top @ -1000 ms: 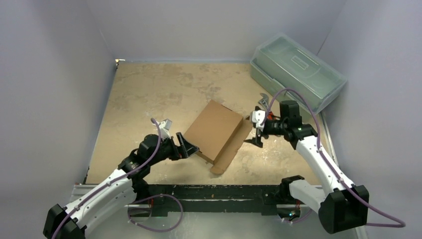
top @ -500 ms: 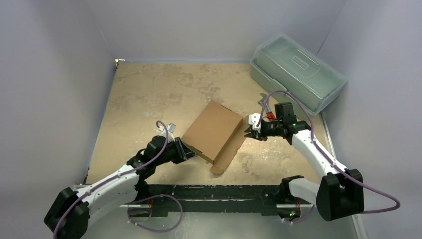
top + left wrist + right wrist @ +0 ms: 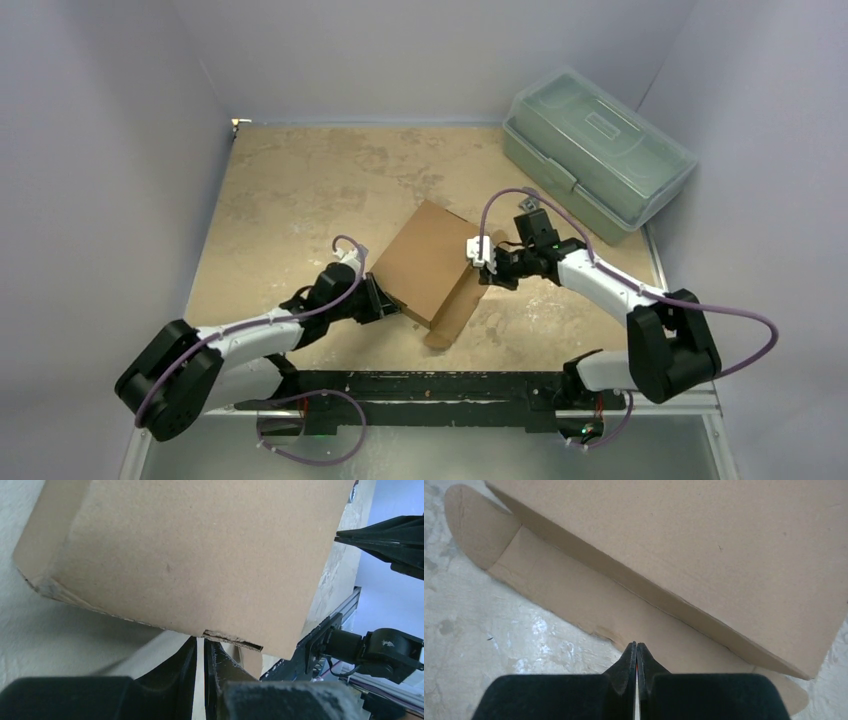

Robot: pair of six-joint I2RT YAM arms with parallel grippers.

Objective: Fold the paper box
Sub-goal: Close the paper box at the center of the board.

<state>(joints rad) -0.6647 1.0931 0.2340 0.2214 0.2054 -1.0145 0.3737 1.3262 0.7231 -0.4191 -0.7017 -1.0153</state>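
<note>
Flanking the box (image 3: pixel 425 260), we have both claws closed: the right claw (image 3: pixel 634 646) touches the loose flap (image 3: pixel 569 595) along its long side, just ahead; the left claw (image 3: pixel 200 645) meets the short end, grip unclear.

In the left wrist view the brown corrugated cardboard box (image 3: pixel 200 555) runs off the top edge, and its closed upper panel hides whatever lies inside. The left gripper (image 3: pixel 200 647) has its jaws nearly together, with their tips lost beneath the box's near edge. Whether cardboard sits between them cannot be told. In the right wrist view the box passes out at the top and right. The right gripper (image 3: pixel 634 650) shows only its pressed-together jaws, with its body cut off below. From above, the translucent grey-green plastic toolbox (image 3: pixel 598 145) is too cloudy to show any contents.
</note>
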